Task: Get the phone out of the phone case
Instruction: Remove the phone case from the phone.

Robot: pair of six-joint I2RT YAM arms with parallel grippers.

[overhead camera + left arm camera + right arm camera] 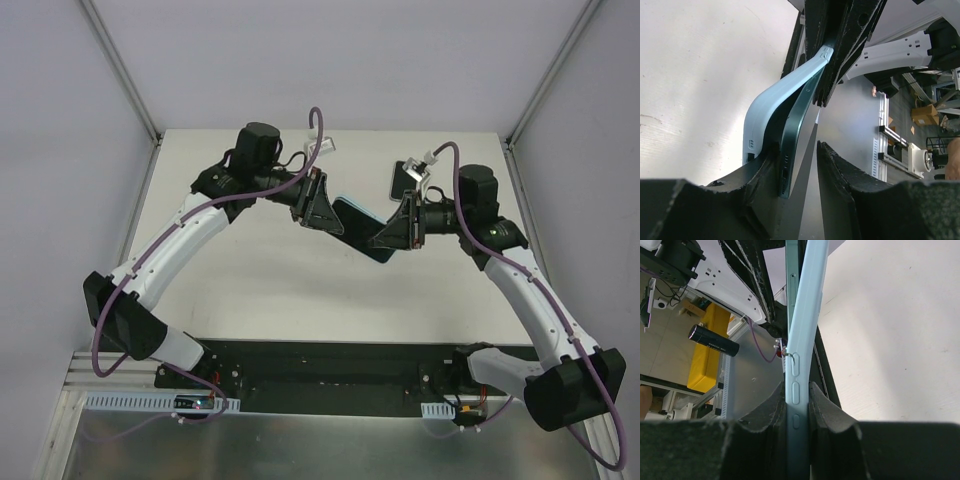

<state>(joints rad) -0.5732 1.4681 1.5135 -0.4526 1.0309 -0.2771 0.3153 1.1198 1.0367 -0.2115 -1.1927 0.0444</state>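
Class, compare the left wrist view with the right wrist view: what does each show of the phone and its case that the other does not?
Left wrist only: the phone case bowed away from the phone. Right wrist only: the case's row of side buttons, pinched in the right gripper. Both: phone and case edge-on.

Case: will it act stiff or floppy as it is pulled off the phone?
Probably floppy: the case bows away from the phone in the left wrist view. The phone looks rigid, its edge straight. Clamped between the right fingers, it seems unlikely to slip.
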